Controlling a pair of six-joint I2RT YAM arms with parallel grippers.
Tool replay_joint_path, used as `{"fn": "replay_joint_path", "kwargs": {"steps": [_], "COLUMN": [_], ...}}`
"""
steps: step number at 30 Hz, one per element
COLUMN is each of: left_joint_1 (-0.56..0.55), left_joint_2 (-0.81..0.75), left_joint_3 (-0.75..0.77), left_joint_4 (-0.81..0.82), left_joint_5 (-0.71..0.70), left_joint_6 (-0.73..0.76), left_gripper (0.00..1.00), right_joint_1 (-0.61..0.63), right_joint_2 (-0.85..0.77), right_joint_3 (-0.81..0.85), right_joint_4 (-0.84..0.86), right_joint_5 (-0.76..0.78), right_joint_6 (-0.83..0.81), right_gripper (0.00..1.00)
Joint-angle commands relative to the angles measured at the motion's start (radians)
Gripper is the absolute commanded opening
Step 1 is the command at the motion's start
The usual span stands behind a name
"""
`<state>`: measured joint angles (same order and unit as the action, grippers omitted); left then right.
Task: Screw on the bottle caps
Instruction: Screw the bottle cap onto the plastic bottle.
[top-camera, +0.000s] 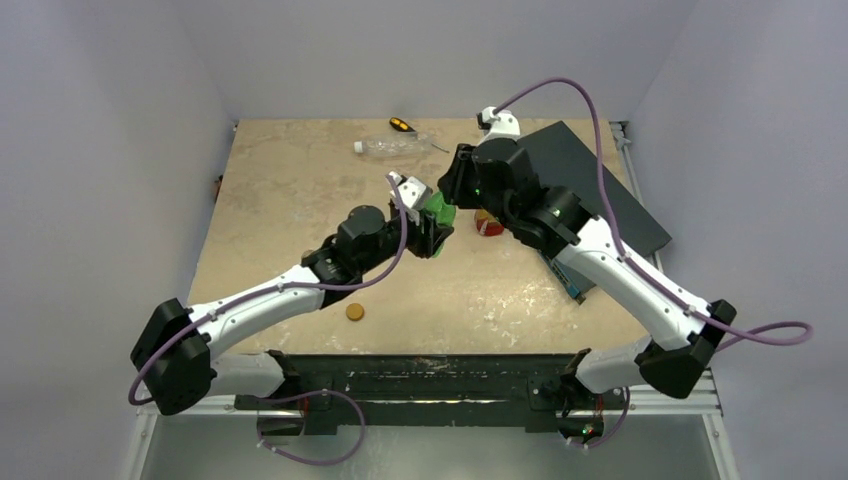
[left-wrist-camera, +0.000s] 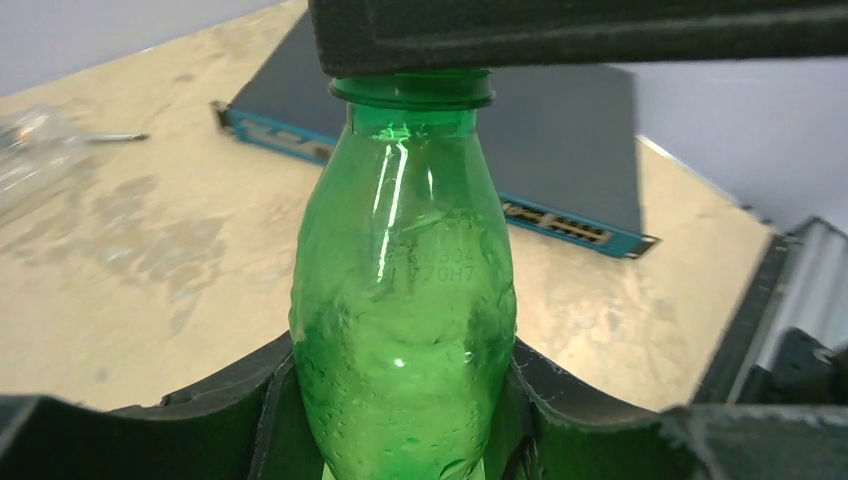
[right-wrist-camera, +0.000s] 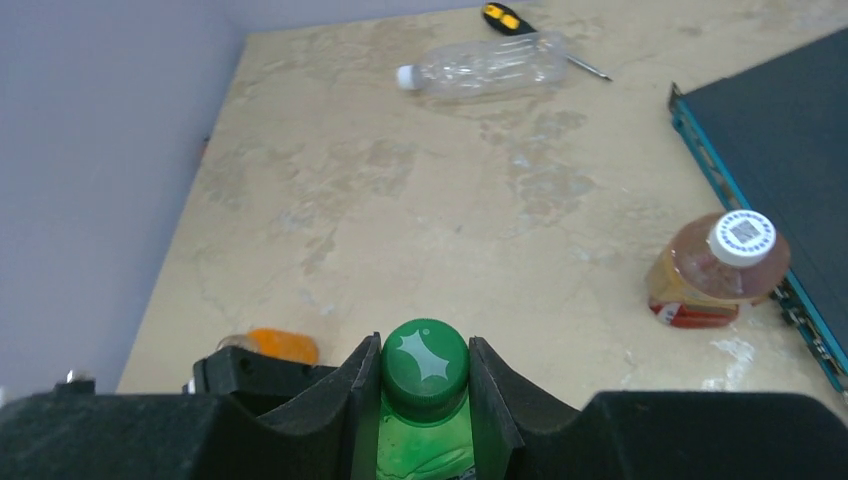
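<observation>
green bottle (left-wrist-camera: 400, 300): translucent plastic, glossy, dimpled low down | green cap (right-wrist-camera: 425, 362): smooth plastic, slight sheen | clear bottle (right-wrist-camera: 485, 68): transparent plastic, crinkled | amber bottle (right-wrist-camera: 700, 270): glossy plastic | table (top-camera: 290, 200): matt, mottled beige, stone-like

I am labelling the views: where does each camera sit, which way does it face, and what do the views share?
Top external: above and behind the arm bases, looking down on the table; both arms show, left pincer and right pincer close together.
Left wrist: looks along its own fingers at the green bottle.
Right wrist: looks down between its own fingers onto the green cap.
Shared: all three show the green bottle.
</observation>
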<state>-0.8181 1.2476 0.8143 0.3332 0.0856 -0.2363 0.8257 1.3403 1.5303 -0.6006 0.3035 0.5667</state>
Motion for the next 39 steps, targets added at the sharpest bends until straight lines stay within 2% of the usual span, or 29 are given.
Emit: {"fn": "replay_joint_path", "kwargs": {"steps": [1,3,5,8,10,12,20,24,27,30,39], "left_joint_1": [-0.061,-0.064,-0.063,-0.061,-0.057,-0.036,0.054,0.071,0.071,0.07,0.071], "left_joint_2": [0.06,0.074,0.078,0.067,0.053,0.046,0.007,-0.025,-0.04,-0.051,-0.046], "left_joint_3": [0.148,0.161,0.159,0.142,0.125,0.111,0.082,0.057,0.034,-0.001,-0.055], "left_joint_4": [-0.065,-0.071,-0.081,-0.095,-0.096,-0.107,-0.114,-0.054,0.008,0.098,0.263], "left_joint_5": [-0.343,-0.366,-0.372,-0.359,-0.328,-0.264,0.158,0.371,0.5,0.564,0.605], "left_joint_6": [0.107,0.107,0.11,0.105,0.098,0.081,0.041,0.013,-0.027,-0.089,-0.201], "left_gripper": [0.0,0.0,0.0,0.0,0.0,0.0,0.0,0.0,0.0,0.0,0.0], "right_joint_1": [0.112,0.113,0.113,0.1,0.076,0.025,-0.149,-0.234,-0.263,-0.264,-0.262], "right_joint_2": [0.078,0.09,0.08,0.04,0.007,-0.041,-0.224,-0.254,-0.273,-0.273,-0.272], "right_joint_3": [0.069,0.096,0.116,0.141,0.143,0.119,-0.028,-0.098,-0.168,-0.211,-0.287], "right_joint_4": [-0.109,-0.099,-0.094,-0.086,-0.084,-0.049,0.124,0.176,0.283,0.393,0.536], "right_joint_5": [0.023,0.02,0.02,0.006,-0.01,-0.077,-0.502,-0.668,-0.804,-0.88,-0.911], "right_joint_6": [0.154,0.157,0.157,0.13,0.105,0.072,-0.148,-0.18,-0.164,-0.121,-0.041], "right_gripper": [0.08,0.16,0.3,0.67,0.85,0.98,0.99,0.99,0.99,0.99,0.99]}}
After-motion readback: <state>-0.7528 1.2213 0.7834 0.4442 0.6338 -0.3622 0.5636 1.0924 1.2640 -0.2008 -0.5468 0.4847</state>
